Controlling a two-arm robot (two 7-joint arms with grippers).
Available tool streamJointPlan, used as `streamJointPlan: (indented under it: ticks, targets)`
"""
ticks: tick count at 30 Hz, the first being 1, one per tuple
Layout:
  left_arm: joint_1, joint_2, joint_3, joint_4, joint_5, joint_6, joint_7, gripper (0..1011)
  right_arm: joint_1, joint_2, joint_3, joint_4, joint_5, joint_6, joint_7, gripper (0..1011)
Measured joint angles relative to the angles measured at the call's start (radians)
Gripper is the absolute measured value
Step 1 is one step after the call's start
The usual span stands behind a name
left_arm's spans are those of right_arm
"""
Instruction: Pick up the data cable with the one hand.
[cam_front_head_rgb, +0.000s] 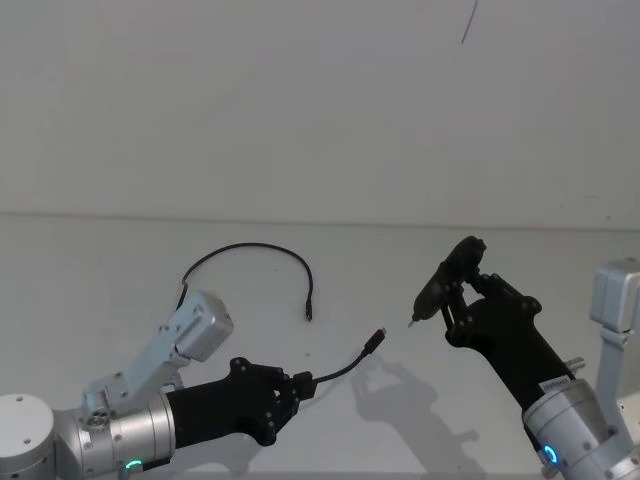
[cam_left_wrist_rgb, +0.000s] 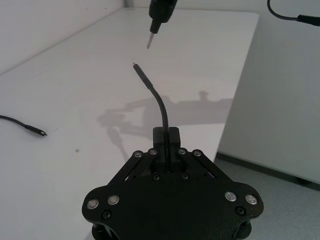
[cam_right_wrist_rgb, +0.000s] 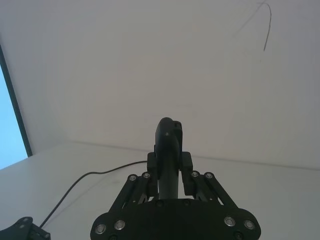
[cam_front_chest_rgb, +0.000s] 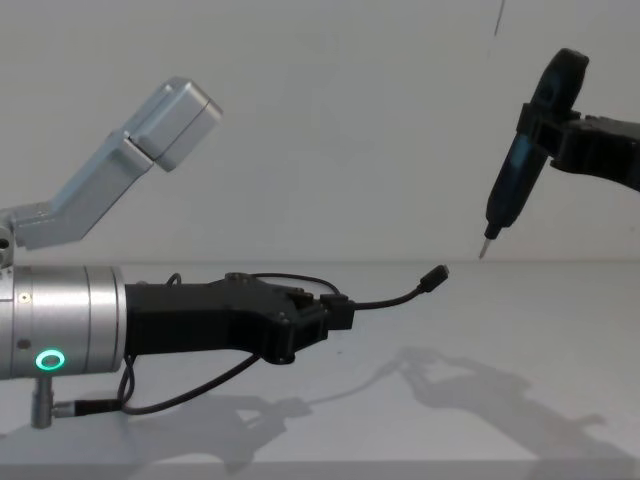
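Note:
The data cable (cam_front_head_rgb: 250, 248) is a thin black cord that arcs across the white table (cam_front_head_rgb: 520, 260). My left gripper (cam_front_head_rgb: 300, 383), the one hand, is shut on the cable near one end. A short curved stub with its plug (cam_front_head_rgb: 377, 340) sticks out past the jaws. In the chest view the gripper (cam_front_chest_rgb: 335, 312) hovers above the table and the plug (cam_front_chest_rgb: 434, 276) points right. The left wrist view shows the stub (cam_left_wrist_rgb: 159, 102) rising from the closed gripper (cam_left_wrist_rgb: 166, 135). The cable's other plug (cam_front_head_rgb: 309, 315) lies on the table. My right gripper (cam_front_head_rgb: 460, 290) is shut on a black pen-like tool (cam_front_chest_rgb: 510, 185).
The pen-like tool's tip (cam_left_wrist_rgb: 150, 42) hangs close to the held plug (cam_left_wrist_rgb: 136, 67), with a small gap between them. My left arm's grey elbow link (cam_front_head_rgb: 195, 325) stands above the table at the left. The table's edge (cam_left_wrist_rgb: 235, 115) drops to the floor.

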Motion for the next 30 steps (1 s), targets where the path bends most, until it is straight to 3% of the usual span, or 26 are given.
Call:
streamJointPlan:
  ticks: [17,30]
  targets:
    - [0.001,0.0,0.0,-0.001,-0.001,0.0,0.0,51,0.037,-0.042,-0.005,0.059,-0.014,-0.023,0.013,269]
    - [0.001,0.0,0.0,-0.001,0.0,0.0,0.0,51,0.043,-0.054,-0.002,0.07,0.006,0.002,0.033,269]
